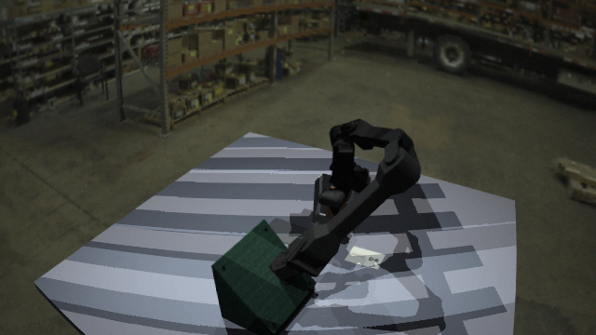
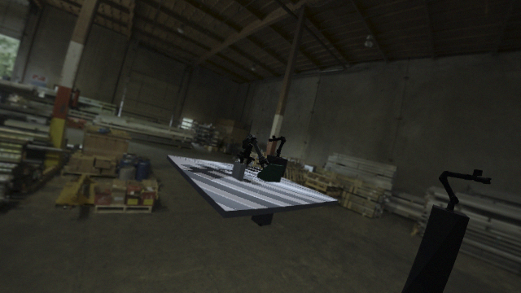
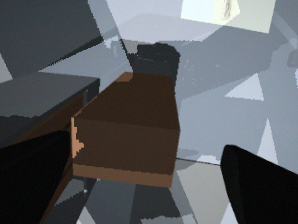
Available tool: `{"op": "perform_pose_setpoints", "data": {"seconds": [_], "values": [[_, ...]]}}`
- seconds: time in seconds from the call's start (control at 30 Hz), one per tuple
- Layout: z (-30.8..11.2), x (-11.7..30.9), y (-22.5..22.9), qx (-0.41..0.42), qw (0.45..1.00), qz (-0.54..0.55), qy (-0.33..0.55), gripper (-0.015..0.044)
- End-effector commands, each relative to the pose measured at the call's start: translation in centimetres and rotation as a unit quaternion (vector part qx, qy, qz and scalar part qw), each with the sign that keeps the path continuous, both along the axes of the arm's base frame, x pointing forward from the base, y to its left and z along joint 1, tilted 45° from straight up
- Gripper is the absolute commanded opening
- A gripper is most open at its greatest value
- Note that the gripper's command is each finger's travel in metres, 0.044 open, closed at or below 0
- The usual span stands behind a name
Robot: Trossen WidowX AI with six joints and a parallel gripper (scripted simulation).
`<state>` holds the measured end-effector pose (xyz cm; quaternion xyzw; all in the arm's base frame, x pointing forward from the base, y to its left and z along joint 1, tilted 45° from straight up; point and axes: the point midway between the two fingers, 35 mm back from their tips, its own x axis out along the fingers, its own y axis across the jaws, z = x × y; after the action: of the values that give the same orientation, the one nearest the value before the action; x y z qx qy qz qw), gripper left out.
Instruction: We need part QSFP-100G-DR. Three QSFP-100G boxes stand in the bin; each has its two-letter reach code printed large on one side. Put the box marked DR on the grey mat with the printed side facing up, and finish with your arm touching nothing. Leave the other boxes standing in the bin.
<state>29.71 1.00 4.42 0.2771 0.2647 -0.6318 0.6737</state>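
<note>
Tabletop (image 1: 163,242) (image 2: 260,195) is pale and crossed by grey-blue bands and shadows. Standing directly on it: a dark green wedge-shaped block (image 1: 258,274) (image 2: 272,172) and a grey bin (image 2: 238,171). A pale card (image 1: 364,257) with dark lettering lies flat near the block.

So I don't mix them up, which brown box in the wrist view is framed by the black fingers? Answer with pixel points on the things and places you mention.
The middle box (image 3: 125,150), between the black fingers. The other box (image 3: 64,120) is farther left, partly hidden by the left-side finger.

From my feed, a brown box (image 3: 125,145) is standing between the claw's fingers; right of the box I'm seeing a gap, while the grey bin (image 3: 45,97) is crowding its left.
</note>
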Motion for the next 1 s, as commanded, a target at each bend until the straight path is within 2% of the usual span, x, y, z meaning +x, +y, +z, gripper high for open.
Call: {"op": "perform_pose_setpoints", "data": {"seconds": [0.0, 0.07, 0.4, 0.67, 0.97], "values": [[0.1, 0.0, 0.1, -0.001, 1.0, 0.003, 0.0, 0.0399], [0.1, 0.0, 0.1, -0.001, 1.0, 0.003, 0.0, 0.044], [2.2, -0.1, 2.1, 0.0, 1.0, 0.001, 0.003, 0.044], [2.0, 0.0, 1.9, -0.002, 1.0, 0.004, 0.001, 0.0242], [2.0, 0.0, 1.9, -0.002, 1.0, 0.004, 0.001, 0.0242]]}}
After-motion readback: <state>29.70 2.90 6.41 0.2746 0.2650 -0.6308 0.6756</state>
